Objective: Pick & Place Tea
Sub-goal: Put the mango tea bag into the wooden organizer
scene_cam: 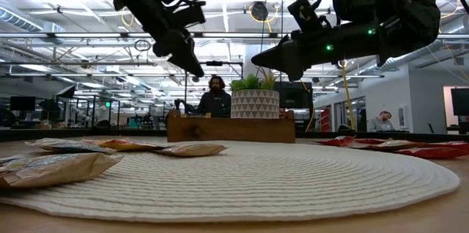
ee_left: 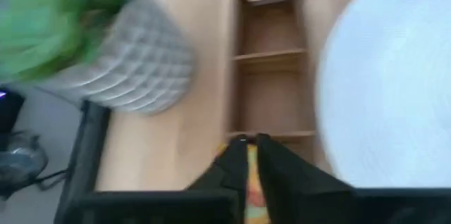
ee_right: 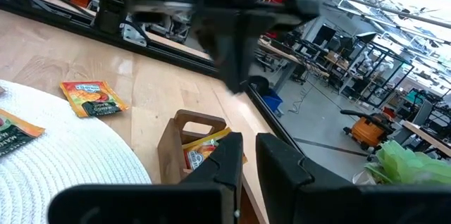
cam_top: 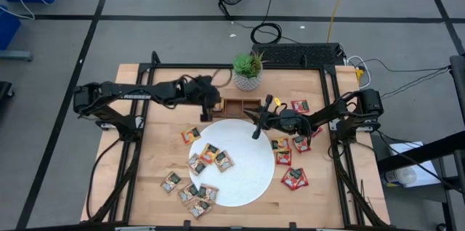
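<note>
Tan tea sachets (cam_top: 211,155) lie on the left part of the white round plate (cam_top: 247,180) and on the wood beside it. Red sachets (cam_top: 294,178) lie on the table to the plate's right. The wooden tray (cam_top: 243,105) stands beyond the plate's far rim. One orange-yellow sachet (ee_right: 201,150) stands on edge in the tray's left end compartment. My left gripper (cam_top: 216,100) hangs shut and empty above that end (scene_cam: 194,70). My right gripper (cam_top: 255,134) hovers level over the plate's far right part, shut and empty (ee_right: 248,139).
A potted plant (cam_top: 248,71) in a white patterned pot stands just beyond the tray. Black frame rails (cam_top: 336,151) run along both table sides. One tan sachet (cam_top: 190,135) lies alone left of the plate. A person (scene_cam: 215,97) sits in the room behind.
</note>
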